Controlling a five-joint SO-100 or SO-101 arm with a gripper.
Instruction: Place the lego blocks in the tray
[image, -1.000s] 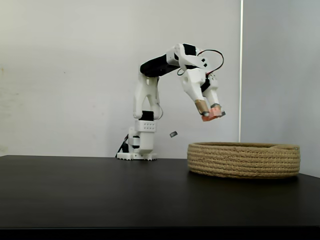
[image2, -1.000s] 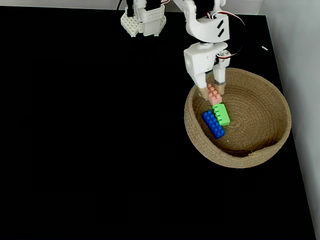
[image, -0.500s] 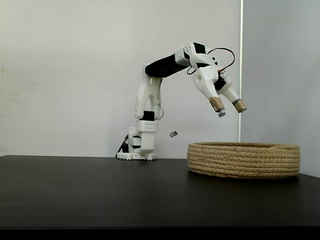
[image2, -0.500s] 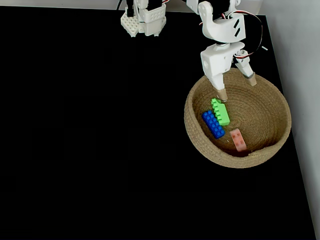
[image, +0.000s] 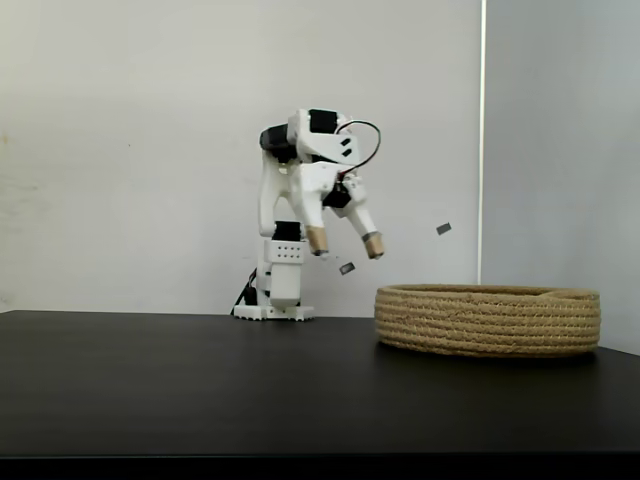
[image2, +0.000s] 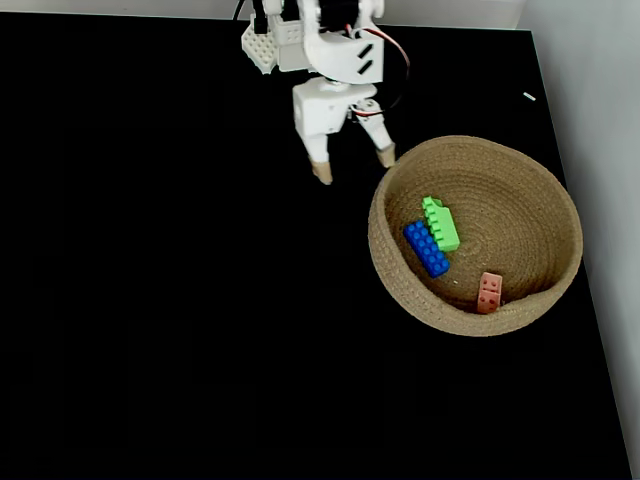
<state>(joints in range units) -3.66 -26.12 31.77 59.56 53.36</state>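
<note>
Table: matte black top (image: 200, 390), seen from above (image2: 150, 300) as a plain dark sheet reaching to a pale edge at the picture's right.
Room: off-white wall (image: 120, 150) behind the arm; a vertical seam with a greyer panel at the right of the side-on fixed view.
Arm: one, white with black sections, base (image: 272, 300) at the far edge of the table, raised and reaching out from its base.
Gripper: (image: 345, 246) in the air, left of the tray in the side-on view; from above (image2: 352, 165) just outside the tray's upper-left rim. Fingers spread apart, nothing between them.
Tray: one round rope basket (image: 488, 320), on the table; rim (image2: 385, 265).
Blocks: three, all inside the tray.
Green block: (image2: 440, 223) near the centre, touching the blue.
Blue block: (image2: 426, 249) alongside it, lower left.
Pink block: (image2: 489, 293) apart from them, against the lower wall.
</note>
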